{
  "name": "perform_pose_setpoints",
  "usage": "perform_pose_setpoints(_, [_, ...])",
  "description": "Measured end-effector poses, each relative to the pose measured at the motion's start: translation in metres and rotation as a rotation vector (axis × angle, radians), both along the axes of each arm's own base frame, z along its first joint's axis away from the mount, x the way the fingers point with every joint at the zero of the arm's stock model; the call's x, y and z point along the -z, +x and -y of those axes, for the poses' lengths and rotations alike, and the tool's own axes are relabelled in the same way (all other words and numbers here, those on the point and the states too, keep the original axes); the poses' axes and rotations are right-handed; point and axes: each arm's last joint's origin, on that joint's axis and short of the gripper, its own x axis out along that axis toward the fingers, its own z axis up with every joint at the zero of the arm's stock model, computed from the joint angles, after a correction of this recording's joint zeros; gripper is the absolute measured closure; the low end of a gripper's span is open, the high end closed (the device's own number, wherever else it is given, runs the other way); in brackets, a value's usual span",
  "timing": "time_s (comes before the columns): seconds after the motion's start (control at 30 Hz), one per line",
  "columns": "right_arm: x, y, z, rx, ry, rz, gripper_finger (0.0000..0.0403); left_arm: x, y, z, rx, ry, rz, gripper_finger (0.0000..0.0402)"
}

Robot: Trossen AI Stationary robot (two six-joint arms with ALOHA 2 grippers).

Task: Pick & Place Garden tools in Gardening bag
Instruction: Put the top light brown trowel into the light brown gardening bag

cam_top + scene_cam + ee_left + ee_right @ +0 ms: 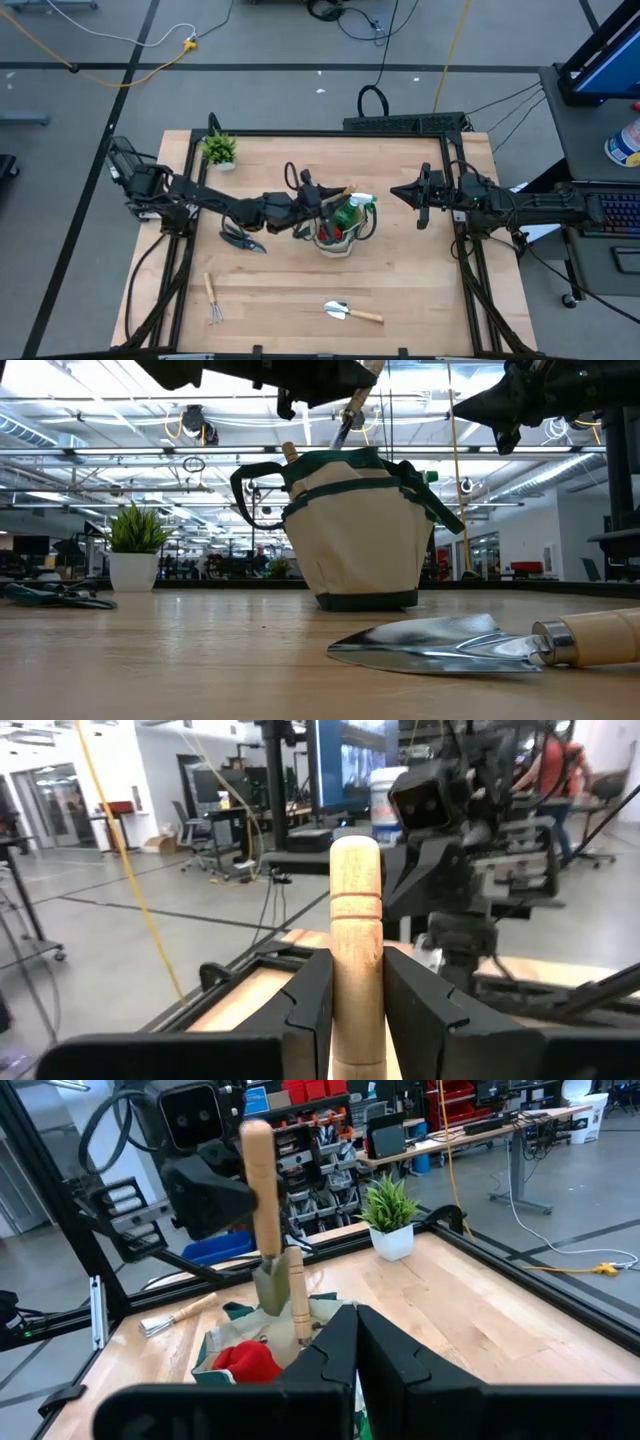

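Lowering wooden-handled trowel (262, 1200) into gardening bag (355, 530): left tool (357, 995) clamped on handle, right tool (352, 1342) closed, empty. Next: release inside.

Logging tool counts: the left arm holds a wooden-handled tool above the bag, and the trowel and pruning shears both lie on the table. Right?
Yes. Left gripper does hold the wooden-handled tool above the bag, but the high view shows a hand fork also left on the table.

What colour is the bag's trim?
Dark green trim on the beige gardening bag; clearest in the low view.
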Motion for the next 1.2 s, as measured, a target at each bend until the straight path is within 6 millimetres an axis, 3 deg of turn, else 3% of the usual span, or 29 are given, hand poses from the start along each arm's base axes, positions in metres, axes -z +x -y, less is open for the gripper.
perform_pose_setpoints(0.47, [0.000, 0.000, 0.000, 0.000, 0.000, 0.000, 0.0403, 0.023, 0.011, -0.008, -0.028, 0.044, -0.074, 0.0328])
perform_pose_setpoints(1.2, [0.000, 0.000, 0.000, 0.000, 0.001, 0.000, 0.0403, 0.030, 0.011, -0.015, -0.059, 0.004, -0.130, 0.0328])
